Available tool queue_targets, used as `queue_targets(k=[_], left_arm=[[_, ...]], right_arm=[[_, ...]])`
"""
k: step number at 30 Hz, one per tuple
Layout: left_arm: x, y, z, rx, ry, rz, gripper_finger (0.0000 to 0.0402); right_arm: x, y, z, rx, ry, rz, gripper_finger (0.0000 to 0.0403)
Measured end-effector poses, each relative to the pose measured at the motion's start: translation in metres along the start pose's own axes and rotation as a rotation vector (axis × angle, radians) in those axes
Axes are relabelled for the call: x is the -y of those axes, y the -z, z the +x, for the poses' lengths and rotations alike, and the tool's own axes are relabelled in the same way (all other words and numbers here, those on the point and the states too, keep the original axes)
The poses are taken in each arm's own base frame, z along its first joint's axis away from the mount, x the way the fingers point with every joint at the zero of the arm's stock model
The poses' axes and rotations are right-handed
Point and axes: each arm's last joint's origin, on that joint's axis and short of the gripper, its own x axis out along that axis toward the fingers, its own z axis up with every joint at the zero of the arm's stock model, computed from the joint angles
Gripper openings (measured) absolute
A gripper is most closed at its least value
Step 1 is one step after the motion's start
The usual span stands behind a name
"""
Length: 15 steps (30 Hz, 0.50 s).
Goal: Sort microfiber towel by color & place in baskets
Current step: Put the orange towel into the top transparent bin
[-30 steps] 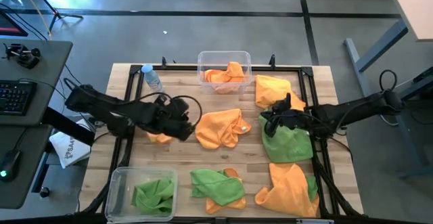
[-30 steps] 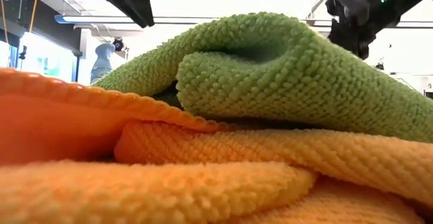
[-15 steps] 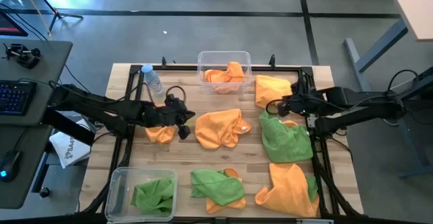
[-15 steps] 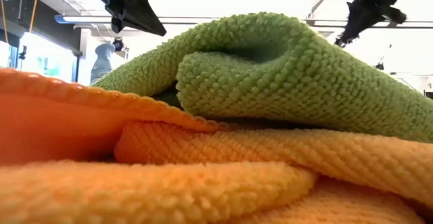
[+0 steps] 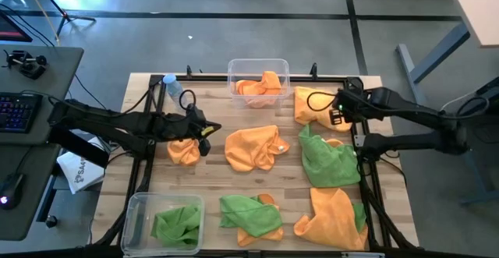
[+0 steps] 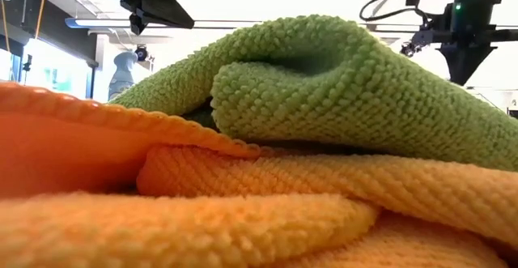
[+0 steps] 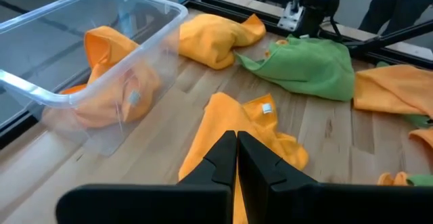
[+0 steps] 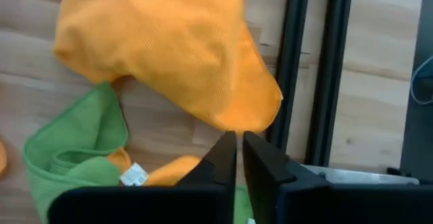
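the left end effector is seen pinched shut above an orange towel at the surface's left side, with the orange-filled basket lying ahead and rightward, nearer this arm.

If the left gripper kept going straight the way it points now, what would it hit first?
Most likely the orange towel lying on the table just beyond the shut left gripper. Farther along that line lies the green towel, though depth is hard to judge.
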Motion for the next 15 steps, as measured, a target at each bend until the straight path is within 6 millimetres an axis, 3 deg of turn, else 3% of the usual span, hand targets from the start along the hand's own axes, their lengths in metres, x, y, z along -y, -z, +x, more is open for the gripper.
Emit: queue_targets(k=[6, 10, 15], left_arm=[[0.000, 0.000, 0.000, -0.004, -0.001, -0.003, 0.0000], [0.000, 0.000, 0.000, -0.004, -0.001, -0.004, 0.0000], [0.000, 0.000, 0.000, -0.004, -0.001, -0.006, 0.0000]], right_arm=[[0.001, -0.006, 0.002, 0.004, -0.016, -0.020, 0.0104], [0.005, -0.011, 0.005, -0.007, 0.005, 0.065, 0.0136], [0.011, -0.013, 0.034, -0.127, 0.067, 0.080, 0.0145]])
